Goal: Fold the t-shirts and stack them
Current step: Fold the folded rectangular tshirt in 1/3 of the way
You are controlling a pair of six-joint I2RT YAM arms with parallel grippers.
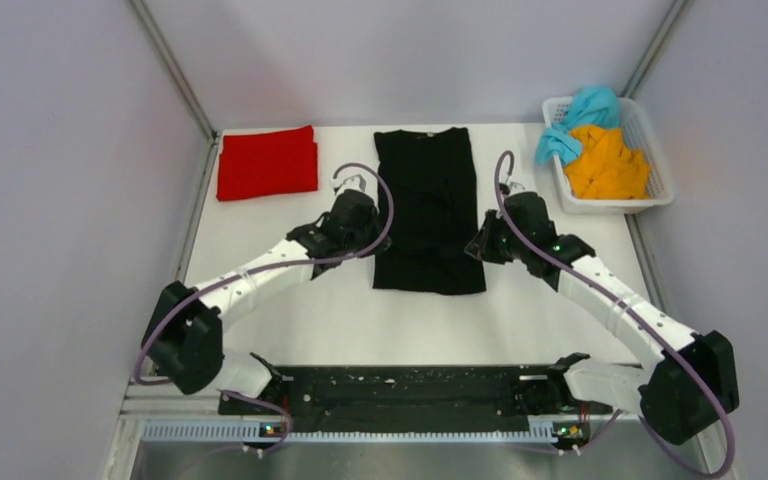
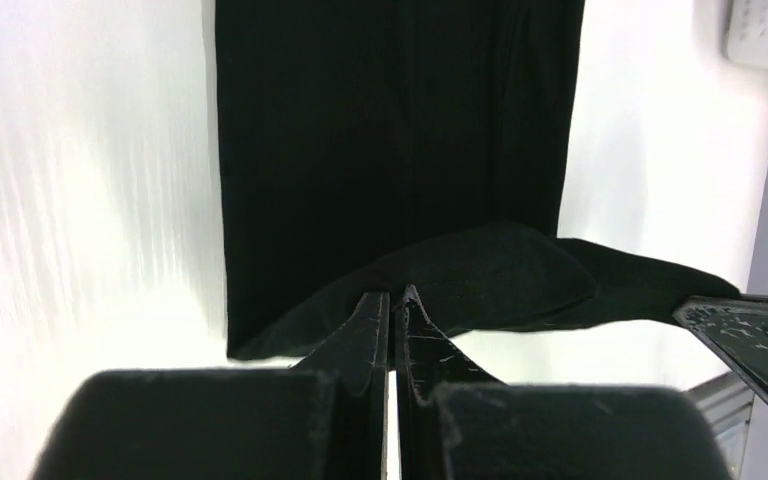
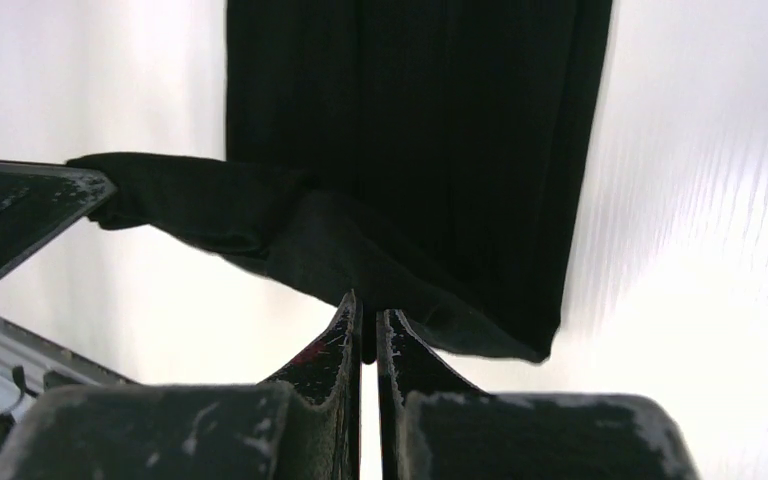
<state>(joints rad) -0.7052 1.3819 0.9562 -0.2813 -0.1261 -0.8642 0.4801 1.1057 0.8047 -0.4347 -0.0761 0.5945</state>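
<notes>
The black t-shirt (image 1: 426, 190) lies as a long strip on the middle of the white table, collar at the far end. My left gripper (image 2: 394, 298) is shut on its near cloth, which rises off the table. My right gripper (image 3: 369, 305) is shut on the same raised cloth, and a band of it spans between the two. From above, the left gripper (image 1: 373, 235) sits at the strip's left edge and the right gripper (image 1: 478, 245) at its right edge. A folded red t-shirt (image 1: 267, 162) lies at the back left. Teal (image 1: 582, 115) and orange (image 1: 608, 163) t-shirts sit crumpled in the basket.
The white mesh basket (image 1: 650, 120) stands at the back right, against the right wall. Metal frame rails run along the table's left and right edges. A black bar with the arm bases (image 1: 400, 390) crosses the near edge.
</notes>
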